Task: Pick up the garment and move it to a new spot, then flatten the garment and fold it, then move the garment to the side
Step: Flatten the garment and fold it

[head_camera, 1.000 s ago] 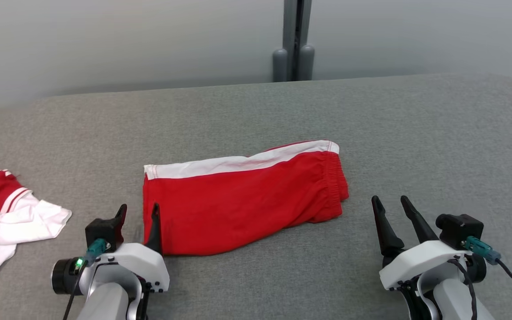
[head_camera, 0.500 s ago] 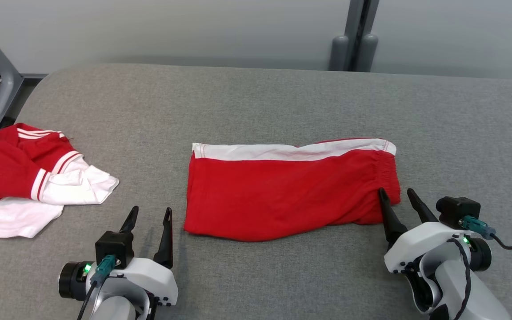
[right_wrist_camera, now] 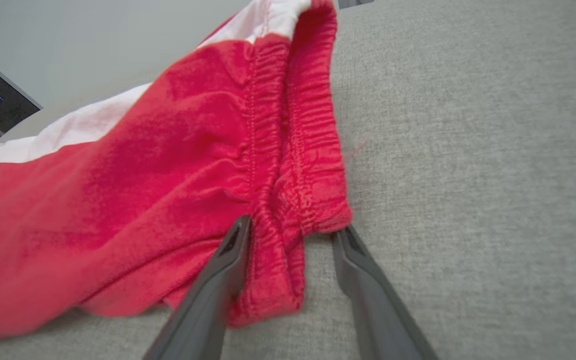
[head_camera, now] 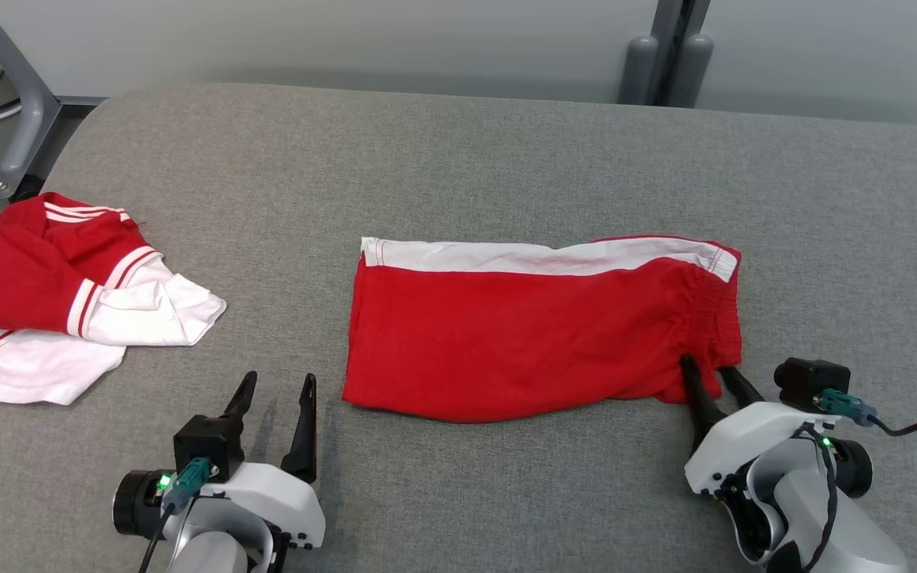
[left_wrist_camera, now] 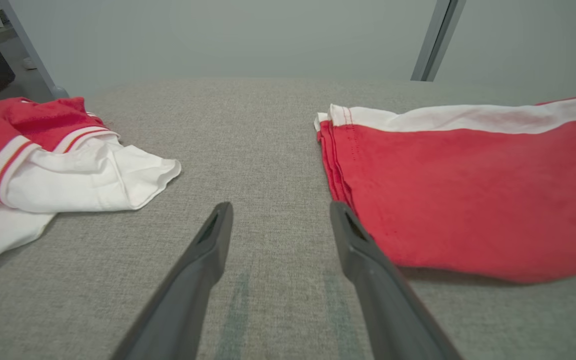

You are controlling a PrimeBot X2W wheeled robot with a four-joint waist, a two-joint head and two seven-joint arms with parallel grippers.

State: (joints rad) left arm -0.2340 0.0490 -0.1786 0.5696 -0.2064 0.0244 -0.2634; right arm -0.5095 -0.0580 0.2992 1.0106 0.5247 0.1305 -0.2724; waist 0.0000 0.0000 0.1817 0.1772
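The garment point(head_camera: 538, 334) is a pair of red shorts with a white side stripe, folded flat in the middle of the grey padded table point(head_camera: 458, 159). My right gripper point(head_camera: 705, 364) is at its near right corner. In the right wrist view the right gripper point(right_wrist_camera: 293, 226) straddles the bunched elastic waistband point(right_wrist_camera: 288, 165), its fingers still apart, the left one touching cloth. My left gripper point(head_camera: 280, 377) hovers open above the table just left of the garment's near left corner. The left wrist view shows the left gripper point(left_wrist_camera: 280, 207) holding nothing, with the garment's hem point(left_wrist_camera: 468, 190) to its right.
A crumpled red and white jersey point(head_camera: 52, 294) lies at the table's left side, also at the left of the left wrist view as the jersey point(left_wrist_camera: 68, 170). A grey metal frame leg point(head_camera: 25, 119) stands beyond the far left corner. A grey post point(head_camera: 665, 56) rises behind the table.
The head camera has panned, shifting the whole picture. My right gripper has moved forward onto the waistband corner and its fingers have narrowed. My left gripper now sits clear of the garment's left edge.
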